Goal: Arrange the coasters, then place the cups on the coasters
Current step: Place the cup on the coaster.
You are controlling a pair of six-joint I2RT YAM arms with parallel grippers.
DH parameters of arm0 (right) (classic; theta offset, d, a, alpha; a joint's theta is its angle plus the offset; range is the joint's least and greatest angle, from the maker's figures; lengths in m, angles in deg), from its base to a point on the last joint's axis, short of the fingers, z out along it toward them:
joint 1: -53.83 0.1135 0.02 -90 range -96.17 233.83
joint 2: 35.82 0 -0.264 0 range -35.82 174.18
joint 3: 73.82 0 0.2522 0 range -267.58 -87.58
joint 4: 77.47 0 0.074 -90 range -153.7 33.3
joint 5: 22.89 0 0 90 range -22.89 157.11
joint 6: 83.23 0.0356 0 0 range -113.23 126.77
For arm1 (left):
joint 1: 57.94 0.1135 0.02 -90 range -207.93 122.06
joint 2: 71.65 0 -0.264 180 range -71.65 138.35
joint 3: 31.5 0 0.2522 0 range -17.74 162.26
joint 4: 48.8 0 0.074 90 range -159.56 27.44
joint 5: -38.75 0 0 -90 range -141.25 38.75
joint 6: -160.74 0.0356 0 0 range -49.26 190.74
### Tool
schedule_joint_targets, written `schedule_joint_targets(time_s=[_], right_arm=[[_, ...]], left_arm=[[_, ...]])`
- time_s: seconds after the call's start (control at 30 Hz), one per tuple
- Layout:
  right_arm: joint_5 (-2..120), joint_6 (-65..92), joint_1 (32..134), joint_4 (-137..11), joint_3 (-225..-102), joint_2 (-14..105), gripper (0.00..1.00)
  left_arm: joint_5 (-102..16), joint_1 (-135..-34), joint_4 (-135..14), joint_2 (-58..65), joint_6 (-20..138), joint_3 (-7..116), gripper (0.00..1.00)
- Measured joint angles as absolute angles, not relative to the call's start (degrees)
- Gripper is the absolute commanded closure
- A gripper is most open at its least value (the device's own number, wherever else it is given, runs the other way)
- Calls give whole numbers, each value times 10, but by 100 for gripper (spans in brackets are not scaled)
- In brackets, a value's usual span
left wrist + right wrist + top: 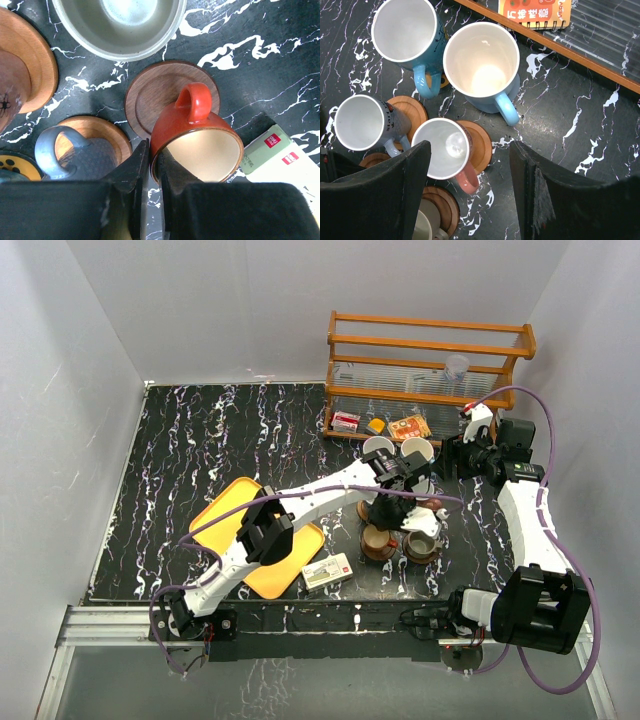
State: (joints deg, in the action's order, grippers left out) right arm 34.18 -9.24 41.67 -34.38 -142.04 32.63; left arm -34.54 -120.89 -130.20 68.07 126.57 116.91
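Left wrist view — left gripper: jaws narrow, pinched on the rim of the orange-red cup, one finger outside the wall and one inside.
- The orange-red cup is tipped with its mouth toward the camera and its handle on the far side. It sits over the near edge of a dark brown coaster; I cannot tell whether its base touches the disc.
- Just left of it, a grey-blue cup stands on an orange-brown coaster.
- At the far edge is a grey-green cup, upright.
- To the right, a green-and-white packet lies on the black marbled table.

Right wrist view — right gripper: jaws wide with nothing between them.
- It hovers above a pink-handled cup, which stands on a lighter wooden coaster.
- Beyond that, a light blue cup and a deeper blue cup stand side by side, both upright.

Top external view:
- All the cups are clustered at right of centre, with the left arm reaching across to them.
- A yellow tray lies to the left.
- A wooden rack stands at the back.
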Motion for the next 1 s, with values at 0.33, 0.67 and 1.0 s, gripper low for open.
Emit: schedule_joint_targets(time_s=[0.33,0.67,1.0], right_arm=[[342,-93,417,-344,-1420,326,37],[342,-93,416,-344,-1420,326,37],[342,-93,417,-344,-1420,326,37]], left_arm=[[-350,-1213,-1305,696,1256,1175,98],[-358,-1216,-1302,696,1250,1176,79],[-366,-1221,-1289,696,1246,1177,69]])
